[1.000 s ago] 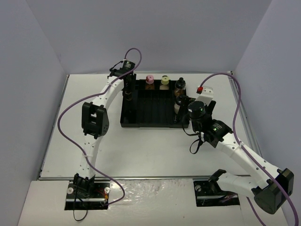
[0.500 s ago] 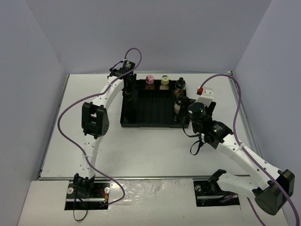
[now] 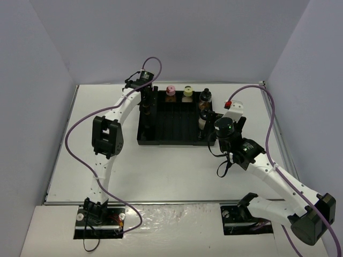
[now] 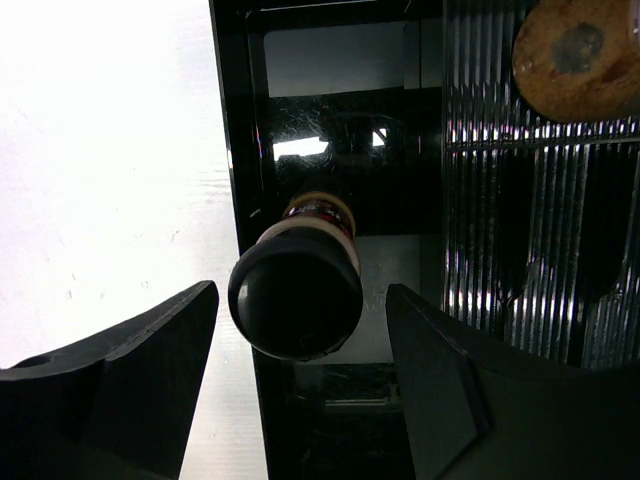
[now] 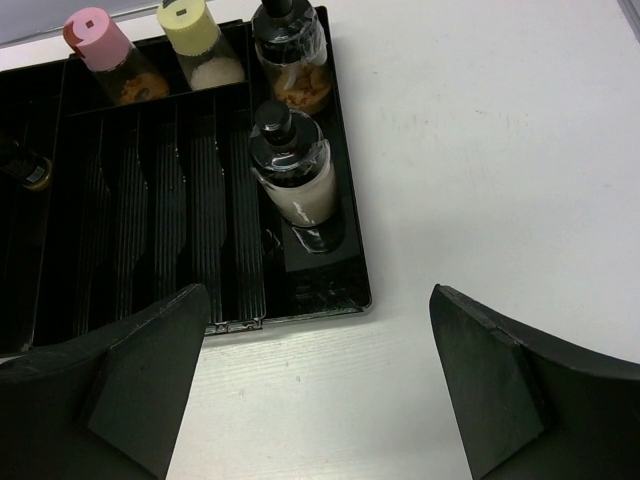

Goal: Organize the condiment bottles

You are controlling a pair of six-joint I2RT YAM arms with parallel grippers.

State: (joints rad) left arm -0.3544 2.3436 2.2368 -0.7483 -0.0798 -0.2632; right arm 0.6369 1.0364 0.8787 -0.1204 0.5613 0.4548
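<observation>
The black ribbed tray (image 3: 166, 126) holds the condiment bottles. A pink-capped bottle (image 3: 171, 91), a yellow-capped one (image 3: 187, 92) and a black-capped one (image 3: 204, 96) stand along its far edge. A second black-capped bottle (image 3: 202, 119) stands in the right column. My left gripper (image 3: 145, 103) is open over the tray's left column. In the left wrist view its gripper (image 4: 300, 297) straddles a dark black-capped bottle (image 4: 296, 285) with gaps on both sides. My right gripper (image 5: 320, 380) is open and empty above the table by the tray's near right corner (image 5: 350, 295).
In the right wrist view the pink-capped bottle (image 5: 95, 35), the yellow-capped bottle (image 5: 187, 22) and two black-capped bottles (image 5: 290, 60) (image 5: 292, 165) stand upright. White table (image 3: 161, 166) surrounds the tray. A white block with a red tip (image 3: 233, 107) is part of my right wrist.
My right arm has hardly moved. My left arm has shifted only slightly at the tray's left column. The bottles have not moved.
</observation>
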